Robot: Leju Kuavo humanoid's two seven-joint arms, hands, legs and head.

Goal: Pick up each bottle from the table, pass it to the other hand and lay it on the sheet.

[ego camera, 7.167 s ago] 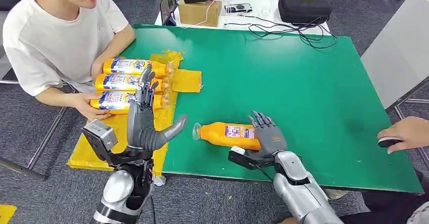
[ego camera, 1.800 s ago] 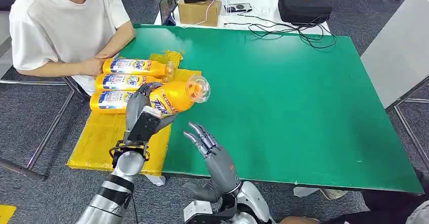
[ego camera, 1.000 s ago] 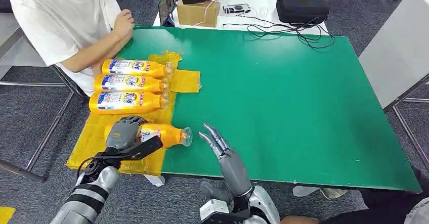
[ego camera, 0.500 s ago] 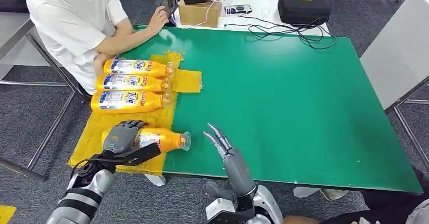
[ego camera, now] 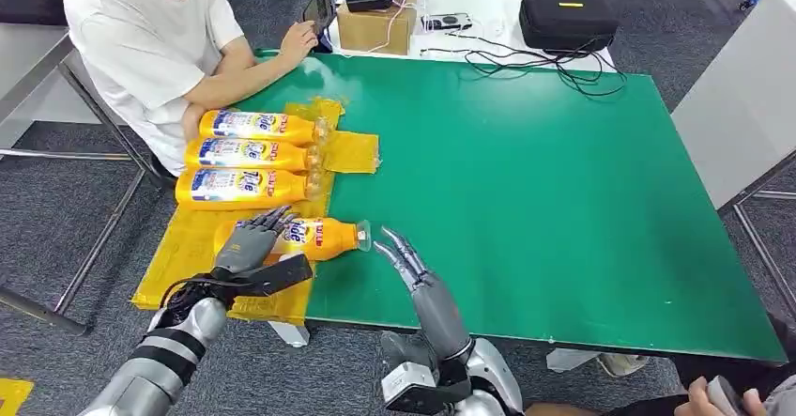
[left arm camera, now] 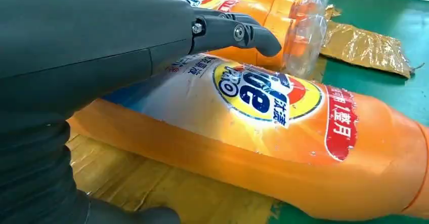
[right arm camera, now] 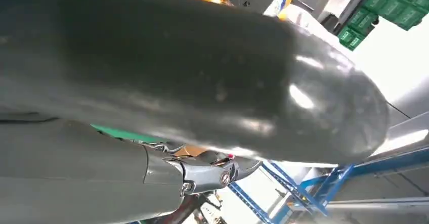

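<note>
While a person in a white T-shirt (ego camera: pixel 141 40) sits at the far left corner, the robot's left hand (ego camera: pixel 246 249) rests over the base end of an orange plastic detergent bottle with a blue-and-white label (ego camera: pixel 305 238), fingers spread along its top rather than wrapped round it; whether any grip remains cannot be told, though the left wrist view shows the dark fingers (left arm camera: pixel 238 32) lying across the label with the bottle's underside on the sheet. That bottle lies on its side on the crinkled yellow plastic sheet (ego camera: pixel 188 266) at the near left of the green table (ego camera: pixel 563 181), its clear cap pointing right and reaching over the sheet's edge onto the green. Three matching orange bottles (ego camera: pixel 246 155) lie in a row just beyond it, caps also to the right, so this one appears set down parallel to extend the row nearward. Nearby, the right hand (ego camera: pixel 413 270) stands empty just right of the cap, fingers straight and apart, probably clear of the placing. A cardboard box (ego camera: pixel 374 29) and a black zip case (ego camera: pixel 566 19) sit on the white table beyond.
</note>
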